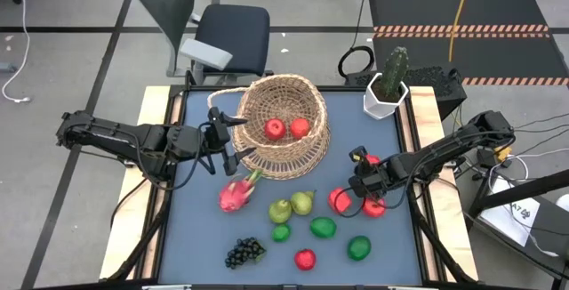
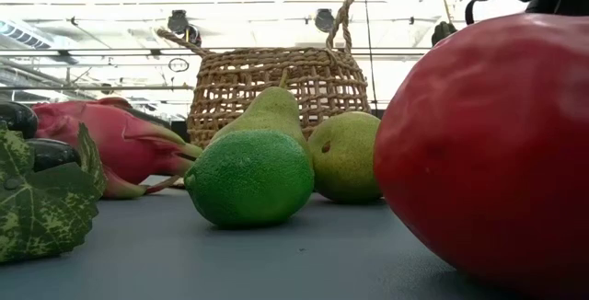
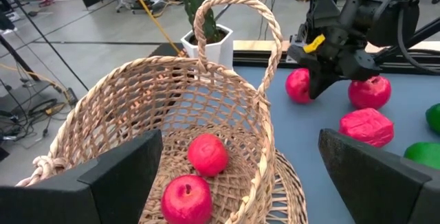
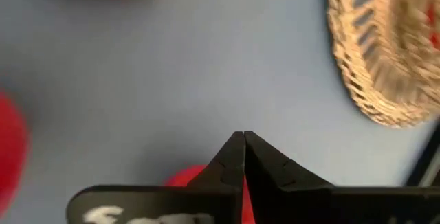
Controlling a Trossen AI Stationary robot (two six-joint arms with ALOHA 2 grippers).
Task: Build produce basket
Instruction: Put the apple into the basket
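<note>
The right gripper [image 4: 243, 138] has its jaws pressed together on nothing, above bare mat, with red fruit [image 1: 340, 199] just beside and under it. Farther off, the left gripper [image 1: 228, 143] stands wide open at the basket [image 1: 283, 125] rim; beyond its fingers, two apples [image 3: 197, 176] lie inside.
</note>
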